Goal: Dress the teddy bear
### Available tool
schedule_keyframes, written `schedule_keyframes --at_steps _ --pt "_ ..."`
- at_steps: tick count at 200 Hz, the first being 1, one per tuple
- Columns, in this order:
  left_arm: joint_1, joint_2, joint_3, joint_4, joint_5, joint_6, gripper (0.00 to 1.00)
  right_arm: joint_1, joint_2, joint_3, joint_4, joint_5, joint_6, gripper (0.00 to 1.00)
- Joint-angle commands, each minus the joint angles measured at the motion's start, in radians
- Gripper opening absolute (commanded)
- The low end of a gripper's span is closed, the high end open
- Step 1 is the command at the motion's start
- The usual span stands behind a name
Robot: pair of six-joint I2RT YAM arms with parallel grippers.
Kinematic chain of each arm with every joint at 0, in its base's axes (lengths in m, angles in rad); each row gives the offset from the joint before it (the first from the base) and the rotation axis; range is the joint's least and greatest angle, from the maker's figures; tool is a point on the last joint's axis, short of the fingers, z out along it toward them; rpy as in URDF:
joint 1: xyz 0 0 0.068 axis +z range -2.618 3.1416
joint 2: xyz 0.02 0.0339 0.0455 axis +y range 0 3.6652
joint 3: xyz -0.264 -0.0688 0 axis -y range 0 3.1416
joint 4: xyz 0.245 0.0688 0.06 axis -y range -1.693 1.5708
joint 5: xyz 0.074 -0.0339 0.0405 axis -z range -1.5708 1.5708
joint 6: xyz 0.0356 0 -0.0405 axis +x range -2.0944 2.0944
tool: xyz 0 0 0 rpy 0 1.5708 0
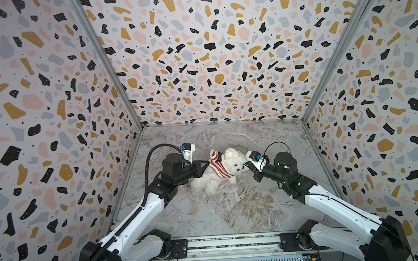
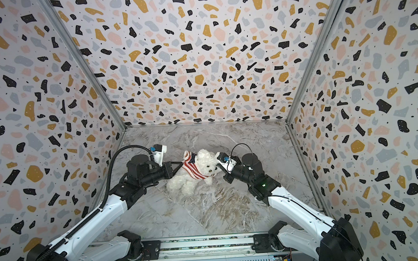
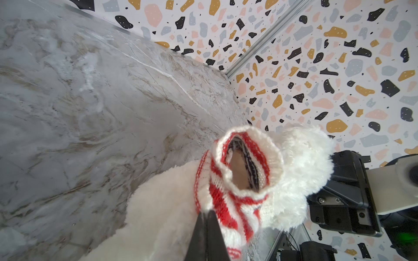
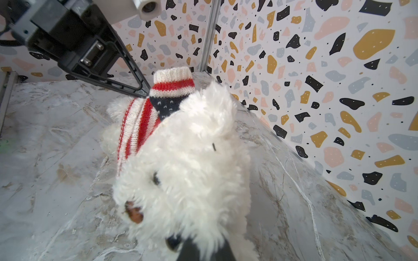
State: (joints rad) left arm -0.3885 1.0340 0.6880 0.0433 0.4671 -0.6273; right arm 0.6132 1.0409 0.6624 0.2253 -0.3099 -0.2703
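The teddy bear (image 1: 233, 159) (image 2: 207, 161), fluffy and cream-white, is held up above mid-table between my grippers with a red-and-white striped sweater (image 1: 217, 166) (image 2: 191, 168) bunched round its neck and shoulders. My left gripper (image 1: 207, 161) (image 2: 180, 162) (image 3: 207, 211) is shut on the sweater (image 3: 226, 198) at its edge beside the bear's body (image 3: 162, 214). One sleeve (image 4: 173, 79) sticks up empty. My right gripper (image 1: 246, 165) (image 2: 220, 170) (image 4: 203, 244) is shut on the fur at the side of the bear's head (image 4: 192, 169). The left gripper's fingers (image 4: 135, 74) touch the sweater (image 4: 140, 122) behind the head.
The marble table top (image 1: 230, 207) is walled in by terrazzo-patterned panels at the left (image 1: 58, 142), back (image 1: 213, 75) and right (image 1: 372, 128). Both arm bases sit on a rail (image 1: 232, 244) along the front edge.
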Motion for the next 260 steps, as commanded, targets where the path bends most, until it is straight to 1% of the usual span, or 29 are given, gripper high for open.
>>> schedule_keyframes --at_steps 1,16,31,88,106,120,152,173,203,241,260 --pt "0.01 -0.004 0.012 -0.013 -0.009 0.05 0.03 -0.015 -0.012 -0.006 0.068 0.063 0.023 0.0" --pt "0.009 -0.003 0.018 -0.046 -0.029 0.074 0.06 -0.016 -0.01 -0.009 0.064 0.093 0.027 0.0" --pt "0.01 -0.003 0.013 -0.054 -0.033 0.083 0.05 -0.02 -0.014 -0.019 0.066 0.12 0.037 0.0" --pt "0.008 -0.032 -0.002 -0.072 -0.028 0.075 0.05 -0.024 -0.044 -0.059 0.102 0.151 0.061 0.0" --pt "0.01 -0.047 -0.008 -0.087 -0.018 0.07 0.07 -0.028 -0.04 -0.057 0.103 0.191 0.092 0.0" --pt "0.009 -0.057 -0.018 -0.105 -0.016 0.071 0.09 -0.031 -0.033 -0.05 0.088 0.196 0.103 0.0" --pt "0.01 -0.076 -0.045 -0.114 -0.007 0.064 0.08 -0.03 -0.071 -0.099 0.15 0.17 0.128 0.0" --pt "0.01 -0.082 -0.062 -0.098 -0.006 0.047 0.07 -0.03 -0.08 -0.111 0.154 0.107 0.112 0.0" --pt "0.009 -0.079 -0.062 -0.039 0.009 -0.003 0.14 -0.029 -0.109 -0.136 0.186 0.014 0.097 0.0" --pt "0.009 -0.032 -0.024 0.083 0.047 -0.095 0.21 -0.005 -0.13 -0.145 0.193 -0.015 0.065 0.0" --pt "0.01 -0.018 0.01 0.088 0.039 -0.116 0.22 0.021 -0.137 -0.148 0.187 -0.012 0.035 0.0"
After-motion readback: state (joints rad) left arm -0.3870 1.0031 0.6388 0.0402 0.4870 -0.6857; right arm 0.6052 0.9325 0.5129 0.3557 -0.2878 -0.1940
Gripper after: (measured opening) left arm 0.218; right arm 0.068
